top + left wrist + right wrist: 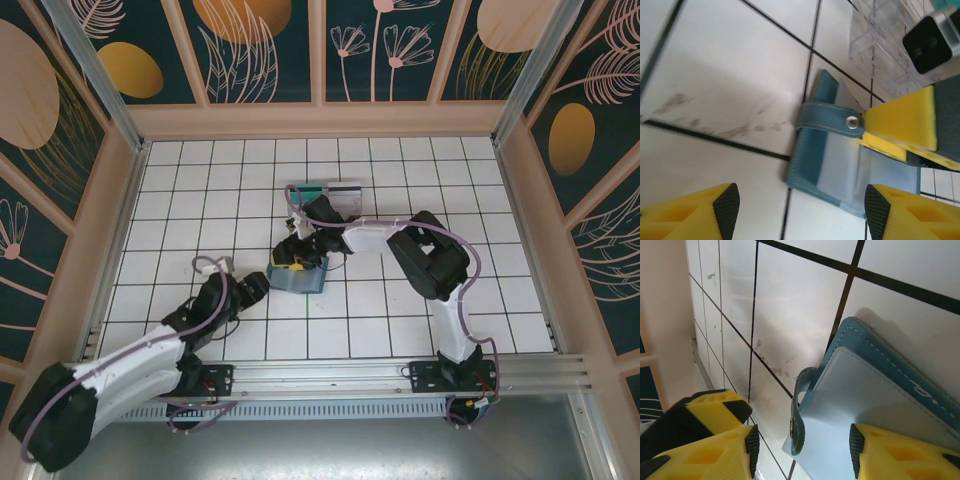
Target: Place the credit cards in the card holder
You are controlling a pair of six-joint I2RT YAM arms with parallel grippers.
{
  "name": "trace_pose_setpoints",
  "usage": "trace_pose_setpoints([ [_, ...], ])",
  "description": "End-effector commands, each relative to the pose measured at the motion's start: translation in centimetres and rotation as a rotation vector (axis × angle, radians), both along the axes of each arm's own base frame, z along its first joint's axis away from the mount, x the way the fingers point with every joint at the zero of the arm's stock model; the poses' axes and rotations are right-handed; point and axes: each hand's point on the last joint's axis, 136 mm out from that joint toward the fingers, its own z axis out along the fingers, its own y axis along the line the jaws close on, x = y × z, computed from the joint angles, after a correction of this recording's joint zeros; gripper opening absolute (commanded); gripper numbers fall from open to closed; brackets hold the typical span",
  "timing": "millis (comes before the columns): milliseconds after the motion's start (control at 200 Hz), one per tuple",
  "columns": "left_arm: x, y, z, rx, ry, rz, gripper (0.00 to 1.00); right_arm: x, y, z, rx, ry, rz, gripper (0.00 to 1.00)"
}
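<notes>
Nearest me, my left gripper hovers low over the white tiled table. Its yellow fingers are spread wide with nothing between them. Just beyond it lies the card holder, dark teal and folded open, its blue-grey inside facing up. Its snap strap curls across one edge. My right gripper meets it from the far side, jaws part-way apart and straddling the strap end. One finger appears to rest on the inside panel, and nothing is clamped. Farther back, the credit cards, one teal and one whitish, sit in a clear tray, apart from the holder.
</notes>
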Motion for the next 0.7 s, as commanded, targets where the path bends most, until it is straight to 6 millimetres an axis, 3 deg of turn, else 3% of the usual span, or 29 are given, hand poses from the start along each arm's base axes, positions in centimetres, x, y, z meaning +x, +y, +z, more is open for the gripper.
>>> trace_pose_setpoints([
  [0,1.6,-2.1,2.2,0.053,-0.061,-0.107,0.67,0.3,-0.4,2.8,-0.008,-0.061,0.007,0.54],
  [225,3.3,-2.9,3.3,0.100,-0.095,-0.121,0.64,1.1,-1.7,4.6,-0.001,-0.096,-0.029,0.54],
  [581,3.3,-3.6,3.5,0.080,-0.110,-0.155,0.63,2.1,-2.4,5.9,0.024,-0.111,-0.041,0.54],
  [696,3.5,-3.9,4.0,0.090,-0.117,-0.170,0.63,3.0,-3.4,6.7,0.019,-0.135,-0.057,0.54],
])
